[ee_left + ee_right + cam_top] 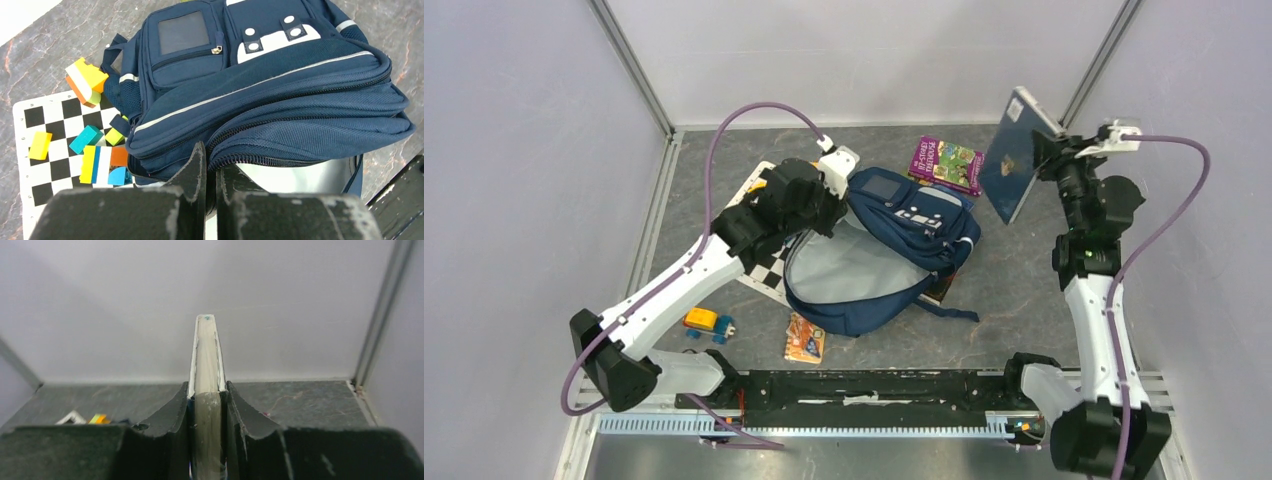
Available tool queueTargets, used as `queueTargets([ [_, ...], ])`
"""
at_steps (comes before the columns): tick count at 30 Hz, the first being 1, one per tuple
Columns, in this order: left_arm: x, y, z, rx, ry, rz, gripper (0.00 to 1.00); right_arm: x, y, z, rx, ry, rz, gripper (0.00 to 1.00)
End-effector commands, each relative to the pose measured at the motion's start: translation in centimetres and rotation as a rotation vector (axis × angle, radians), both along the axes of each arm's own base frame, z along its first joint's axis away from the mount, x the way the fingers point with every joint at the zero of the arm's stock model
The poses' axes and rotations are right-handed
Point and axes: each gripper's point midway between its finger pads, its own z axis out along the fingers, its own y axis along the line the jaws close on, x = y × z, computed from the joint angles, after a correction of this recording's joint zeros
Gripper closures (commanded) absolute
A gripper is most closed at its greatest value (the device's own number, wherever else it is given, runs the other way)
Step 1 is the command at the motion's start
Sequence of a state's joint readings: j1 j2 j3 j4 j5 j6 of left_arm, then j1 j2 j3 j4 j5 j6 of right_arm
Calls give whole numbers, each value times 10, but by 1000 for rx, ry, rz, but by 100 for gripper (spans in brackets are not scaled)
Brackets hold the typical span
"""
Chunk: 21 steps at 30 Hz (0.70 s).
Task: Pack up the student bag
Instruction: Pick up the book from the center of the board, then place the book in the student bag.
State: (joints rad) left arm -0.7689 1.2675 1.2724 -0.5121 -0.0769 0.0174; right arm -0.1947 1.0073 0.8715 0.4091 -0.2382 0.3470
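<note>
Blue cloth bag [894,250] lies open in the middle of the worktop. It is soft and floppy, so the rim is best to hold. The left jaws are nearly shut and seem to pinch that rim. Inside shows only grey lining [844,265]. The right jaws grip a blue book [1014,160] high by the far right corner.

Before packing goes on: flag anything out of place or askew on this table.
The bag lies partly over the chessboard and over what looks like a book, whose corner pokes out beneath it. Blocks lie scattered on the chessboard, some against the bag. Nothing looks spilled or damaged.
</note>
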Motion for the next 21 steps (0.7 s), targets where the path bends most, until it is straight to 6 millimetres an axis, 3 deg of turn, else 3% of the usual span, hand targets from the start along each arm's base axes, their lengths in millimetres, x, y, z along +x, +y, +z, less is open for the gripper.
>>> queueTargets([
  [1, 22, -13, 33, -153, 21, 41, 98, -36, 45, 22, -181, -39, 116, 100],
  [10, 45, -23, 12, -125, 99, 35, 98, -124, 118, 80, -276, -238, 424, 100],
  [15, 63, -26, -4, -106, 140, 52, 98, -160, 130, 102, -338, -339, 491, 100],
  [21, 81, -37, -18, -94, 217, 46, 98, -179, 145, 110, -340, -403, 591, 100],
])
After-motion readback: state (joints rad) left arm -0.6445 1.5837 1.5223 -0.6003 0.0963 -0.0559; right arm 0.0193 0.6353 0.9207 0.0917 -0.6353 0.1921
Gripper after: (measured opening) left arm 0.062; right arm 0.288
